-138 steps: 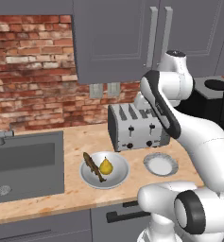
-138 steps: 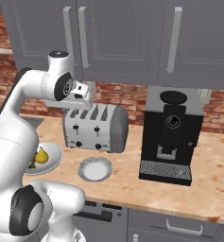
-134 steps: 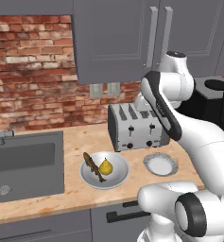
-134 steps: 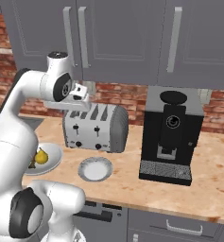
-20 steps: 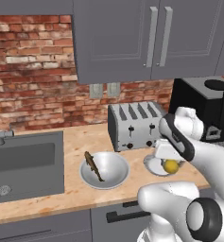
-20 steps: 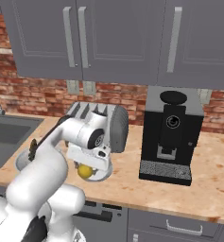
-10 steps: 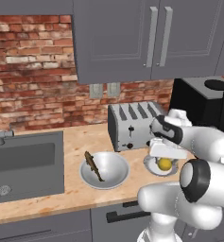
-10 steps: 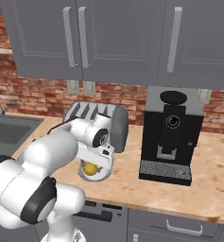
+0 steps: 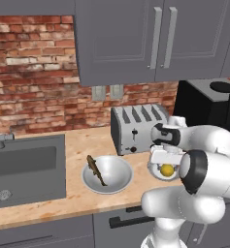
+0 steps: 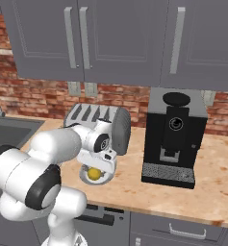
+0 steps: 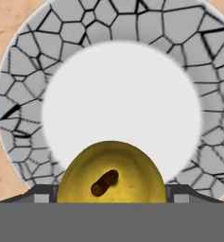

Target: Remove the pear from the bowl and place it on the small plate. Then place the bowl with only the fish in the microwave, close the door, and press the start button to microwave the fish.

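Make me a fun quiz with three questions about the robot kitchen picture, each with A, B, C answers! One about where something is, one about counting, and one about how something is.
1. Where is the pear?
A. In the sink
B. On the small plate
C. On top of the toaster

2. How many things lie in the bowl?
A. One
B. Two
C. None

3. How does the pear stand on the plate?
A. Cut in halves
B. Lying under the fish
C. Upright, stem end towards the hand camera

Answers:
1. B, both base views show the yellow fruit on the plate in front of the toaster.
2. A, the brown fish lies there alone.
3. C, the hand view looks straight down on its brown stem, with the claw around it.
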